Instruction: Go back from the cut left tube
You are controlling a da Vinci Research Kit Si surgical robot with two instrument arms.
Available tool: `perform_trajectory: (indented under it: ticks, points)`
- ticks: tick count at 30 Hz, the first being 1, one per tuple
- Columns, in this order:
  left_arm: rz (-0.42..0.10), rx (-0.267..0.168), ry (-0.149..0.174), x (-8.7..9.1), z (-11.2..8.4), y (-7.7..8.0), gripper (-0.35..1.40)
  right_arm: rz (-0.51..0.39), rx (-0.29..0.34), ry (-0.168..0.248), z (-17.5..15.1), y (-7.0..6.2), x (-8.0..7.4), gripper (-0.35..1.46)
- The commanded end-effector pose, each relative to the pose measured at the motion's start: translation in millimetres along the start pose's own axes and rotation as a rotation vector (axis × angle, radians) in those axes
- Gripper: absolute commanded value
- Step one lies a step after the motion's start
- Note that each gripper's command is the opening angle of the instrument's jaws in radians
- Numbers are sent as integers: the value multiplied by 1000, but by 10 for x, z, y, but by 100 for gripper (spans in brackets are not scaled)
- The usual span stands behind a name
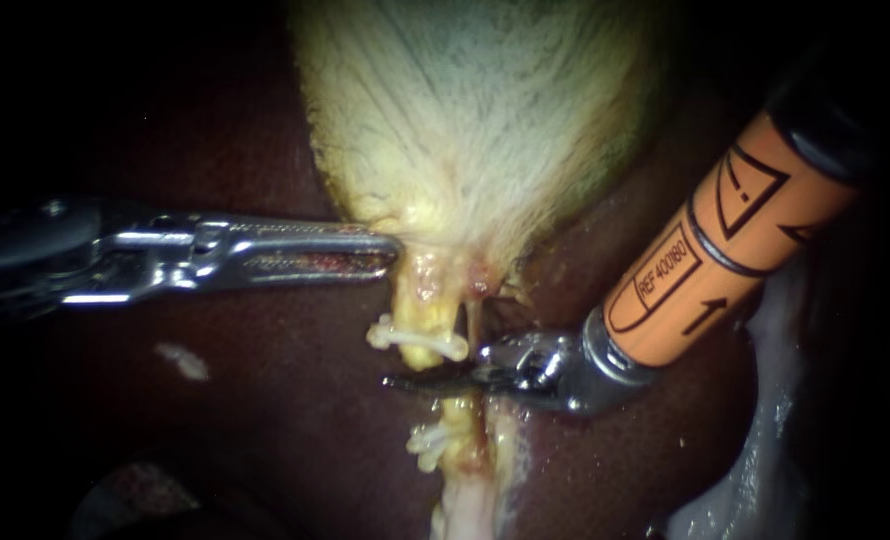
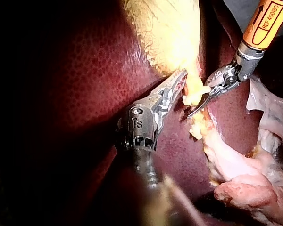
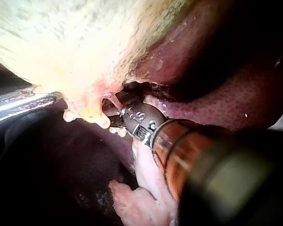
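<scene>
My left instrument (image 1: 377, 250) lies level, its jaws clamped on the narrow neck of the gallbladder (image 1: 475, 110). Just beside them the cut left tube (image 1: 423, 290), yellow and stubby, hangs top to bottom from that neck. It carries a white upper clip (image 1: 415, 338), then a gap, then a lower stump (image 1: 457, 415) with a lower clip (image 1: 427, 440). My right instrument (image 1: 410, 381) lies across the gap with its blades closed together on nothing, pointing left.

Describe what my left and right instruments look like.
The left instrument is bare silver metal: long, slim, slotted jaws with fine teeth, a hinged wrist and a dark shaft. The right instrument has short, dark, curved blades, a shiny silver wrist and collar, then an orange sleeve printed with black symbols and an arrow, ringed by a dark band.
</scene>
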Motion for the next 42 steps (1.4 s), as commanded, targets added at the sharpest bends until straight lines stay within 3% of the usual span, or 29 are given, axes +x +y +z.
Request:
perform_trajectory:
  ticks: [1,7,9,15,17,27,32,34,38,42]
  points:
    - [0,0,0,0,0,0,-35,0,-1,0,0,0,0,-35]
    - [0,0,0,0,0,0,-35,17,1,-5,0,-1,0,-33]
    - [0,0,0,0,0,0,-35,23,-1,-7,1,-2,0,-3]
    - [0,0,0,0,0,0,-35,22,2,1,1,-3,-1,41]
    - [0,0,0,0,0,0,-35,23,-2,5,1,-3,-1,64]
    - [0,0,0,0,-1,0,-35,21,-3,5,1,-8,-2,81]
    - [1,0,0,1,-1,0,-35,20,4,-1,0,-22,-9,111]
    - [1,1,0,1,-2,0,-35,-17,9,-6,-1,-32,-16,115]
    - [1,1,0,1,-2,0,-35,-196,17,-12,-7,-51,-31,111]
    - [1,1,0,1,-2,0,-35,-381,-48,25,-20,-55,-41,130]
